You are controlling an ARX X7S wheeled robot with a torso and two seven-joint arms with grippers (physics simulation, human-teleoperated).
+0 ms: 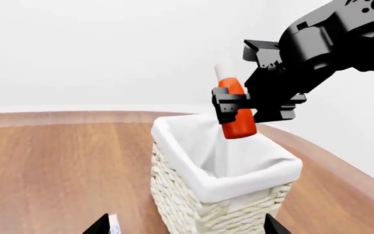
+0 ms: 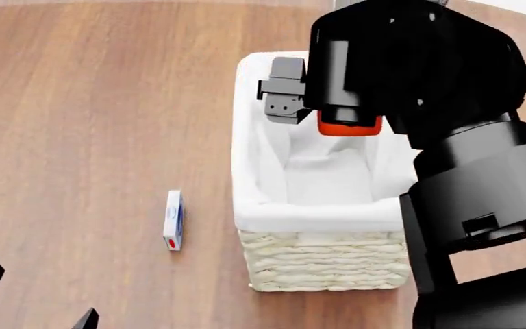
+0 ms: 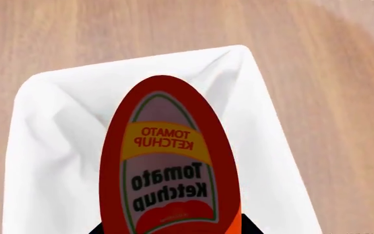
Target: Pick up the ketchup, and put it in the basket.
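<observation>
Ketchup (image 1: pixel 237 113) held above the basket (image 1: pixel 239 183).
The right claw (image 1: pixel 239 108) is clenched around the bottle's middle, cap up; smooth, light plastic probably slips easily, so the mid-body grasp suits it.

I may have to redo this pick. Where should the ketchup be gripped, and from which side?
Grip the ketchup round its orange-red body, below the cap, coming in from the side, as the right hand does now. The body is the broad part, giving more surface to clamp; the cap is narrower and would likely slip.
</observation>
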